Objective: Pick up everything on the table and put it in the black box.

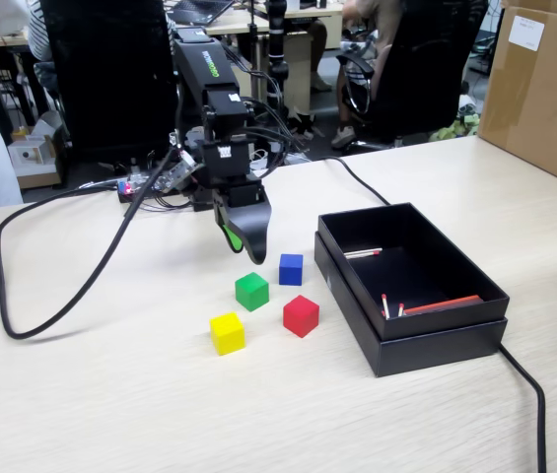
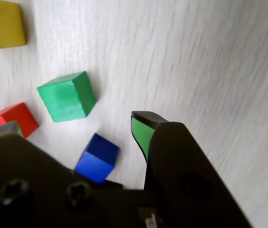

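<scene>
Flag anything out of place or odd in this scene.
Nothing spilled or damaged. The only oddity: thin red-tipped sticks already lie inside the black box, while all four cubes sit on the table.

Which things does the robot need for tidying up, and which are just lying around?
For the job:
green cube
blue cube
yellow cube
red cube
black box
gripper

Just lying about:
red-tipped sticks already in the box
black cable on the table
brown carton

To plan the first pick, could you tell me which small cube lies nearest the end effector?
The small green cube, just below the end effector.
</scene>
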You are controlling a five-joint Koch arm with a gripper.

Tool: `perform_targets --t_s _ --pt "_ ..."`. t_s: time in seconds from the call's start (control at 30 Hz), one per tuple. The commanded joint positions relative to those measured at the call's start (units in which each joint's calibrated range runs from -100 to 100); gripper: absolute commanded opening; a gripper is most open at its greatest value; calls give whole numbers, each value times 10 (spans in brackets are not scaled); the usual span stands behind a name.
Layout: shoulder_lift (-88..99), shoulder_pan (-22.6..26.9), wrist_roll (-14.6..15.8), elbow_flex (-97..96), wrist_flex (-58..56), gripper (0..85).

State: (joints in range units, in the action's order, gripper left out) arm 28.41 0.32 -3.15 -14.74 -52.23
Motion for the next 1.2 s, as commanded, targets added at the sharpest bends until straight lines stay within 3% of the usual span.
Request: perform_targets --t_s 0.0,0.37,0.5,0.57,0.67,0.83,1.0,1.17 --pt "-56 0 -5 71 -21 447" --pt "-237 -4 -3 196 -58 411" --pt "-264 -5 -1 215 -62 295" --pt "-273 -6 2 229 -62 156" --pt "-264 -7 7 238 -62 24" --pt "-146 5 15 258 -119 25" --pt "-46 65 29 351 -176 25" --pt "-126 150 52 500 -184 27"
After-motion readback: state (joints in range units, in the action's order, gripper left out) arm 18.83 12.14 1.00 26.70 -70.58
